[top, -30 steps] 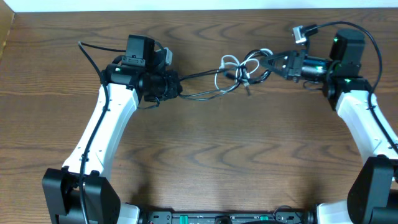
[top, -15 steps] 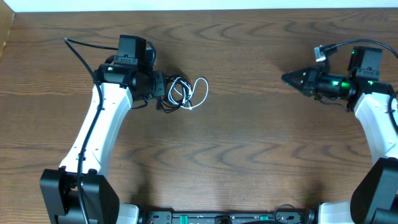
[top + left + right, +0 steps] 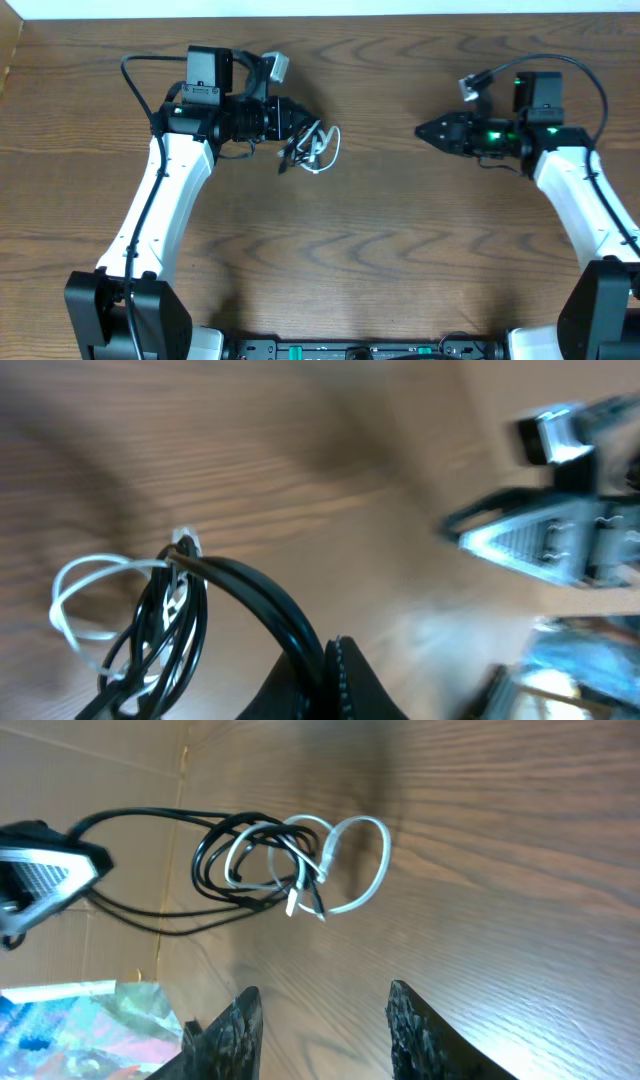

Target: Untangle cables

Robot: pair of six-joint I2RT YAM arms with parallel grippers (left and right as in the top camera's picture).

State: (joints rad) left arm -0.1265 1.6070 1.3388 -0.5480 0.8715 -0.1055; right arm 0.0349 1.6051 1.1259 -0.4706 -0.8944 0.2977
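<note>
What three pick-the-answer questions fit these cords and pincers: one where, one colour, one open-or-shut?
1. Where is the cord bundle? A) at the left pincer B) in a far corner C) at the near edge
2. What colours are in it? A) red, blue B) black, white C) green, yellow
3. The right pincer is: A) open, empty B) shut on the bundle C) holding a plug
Answers: 1 A, it sits at that pincer's tip; 2 B, dark and pale loops show; 3 A, jaws apart, nothing between.
</note>
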